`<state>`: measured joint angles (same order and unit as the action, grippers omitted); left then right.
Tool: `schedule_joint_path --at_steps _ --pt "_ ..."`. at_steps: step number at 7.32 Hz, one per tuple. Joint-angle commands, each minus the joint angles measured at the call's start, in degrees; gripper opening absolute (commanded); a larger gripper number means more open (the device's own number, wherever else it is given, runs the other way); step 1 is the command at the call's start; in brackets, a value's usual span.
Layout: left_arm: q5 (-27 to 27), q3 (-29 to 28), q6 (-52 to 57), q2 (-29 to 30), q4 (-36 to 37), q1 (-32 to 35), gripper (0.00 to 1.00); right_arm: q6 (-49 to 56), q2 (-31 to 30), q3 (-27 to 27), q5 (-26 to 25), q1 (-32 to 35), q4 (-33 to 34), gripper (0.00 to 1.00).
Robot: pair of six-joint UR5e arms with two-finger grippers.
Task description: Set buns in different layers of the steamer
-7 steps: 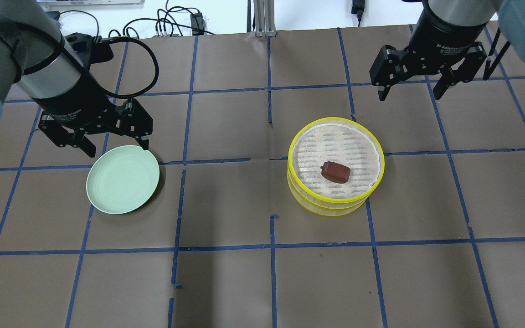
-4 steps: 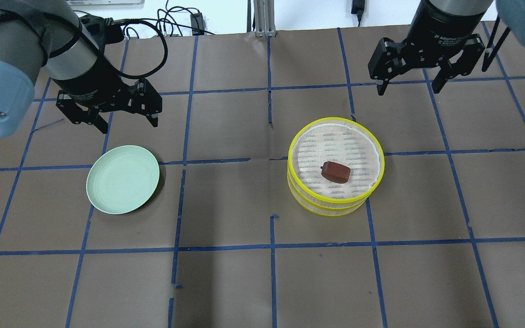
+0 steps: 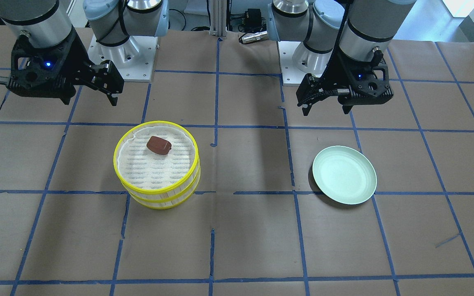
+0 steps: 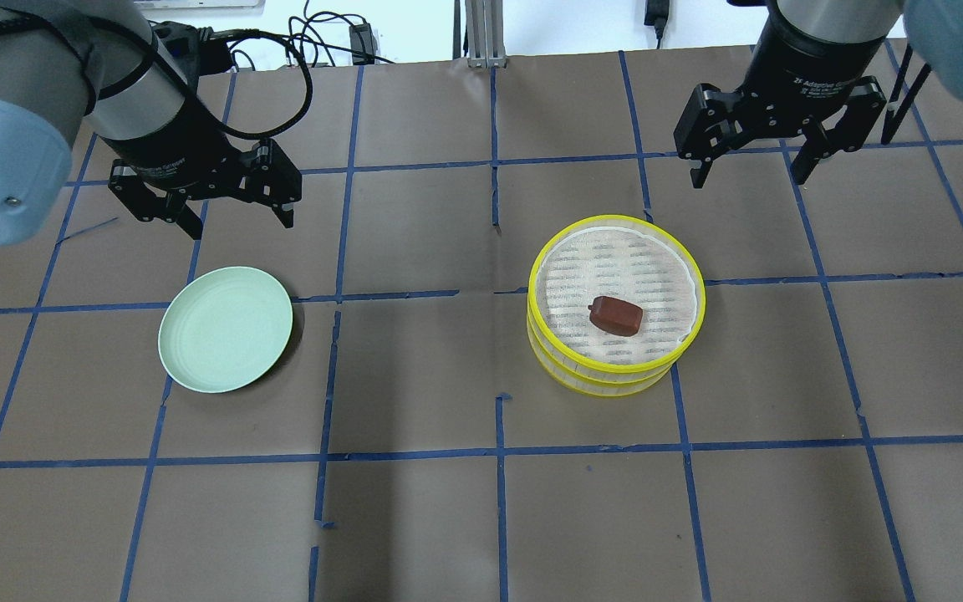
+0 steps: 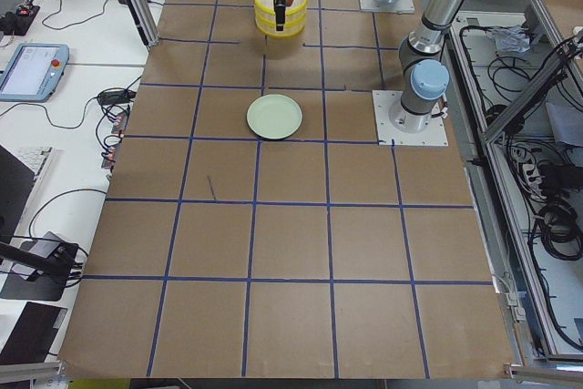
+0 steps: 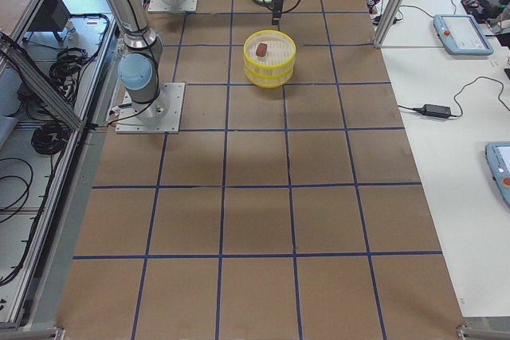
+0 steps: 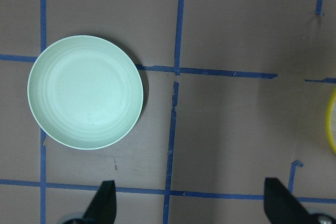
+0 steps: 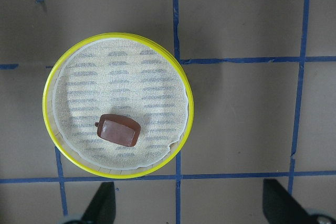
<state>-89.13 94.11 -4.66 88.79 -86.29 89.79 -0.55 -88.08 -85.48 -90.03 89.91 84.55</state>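
Observation:
Two yellow-rimmed steamer layers [image 4: 615, 364] stand stacked right of the table's centre; they also show in the front view [image 3: 156, 197] and the right wrist view [image 8: 186, 95]. The reddish-brown bun [image 4: 615, 315] lies on the top layer's white mesh, seen too in the front view [image 3: 159, 145] and the right wrist view [image 8: 119, 130]. The white bun is hidden. My left gripper [image 4: 237, 217] is open and empty, above the table behind the plate. My right gripper [image 4: 751, 174] is open and empty, behind and right of the steamer.
A pale green plate [image 4: 225, 329] lies empty on the left; it also shows in the left wrist view [image 7: 85, 92] and the front view [image 3: 344, 174]. The brown table covering carries a grid of blue tape lines. Cables lie beyond the far edge [image 4: 314, 42].
My left gripper has moved back from the plate's rim toward the far side and now hovers behind it. My right gripper has shifted only slightly. The bun and the steamer have not moved.

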Motion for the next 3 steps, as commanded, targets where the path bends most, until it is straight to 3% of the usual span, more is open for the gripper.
schedule_joint_path --at_steps 1,3 --pt "0.0 -0.1 0.0 0.0 0.0 0.1 1.00 0.0 -0.3 -0.7 0.0 0.0 0.1 1.00" --pt "0.0 -0.1 0.0 0.0 0.0 0.1 1.00 0.0 -0.3 -0.6 0.0 0.0 0.3 1.00"
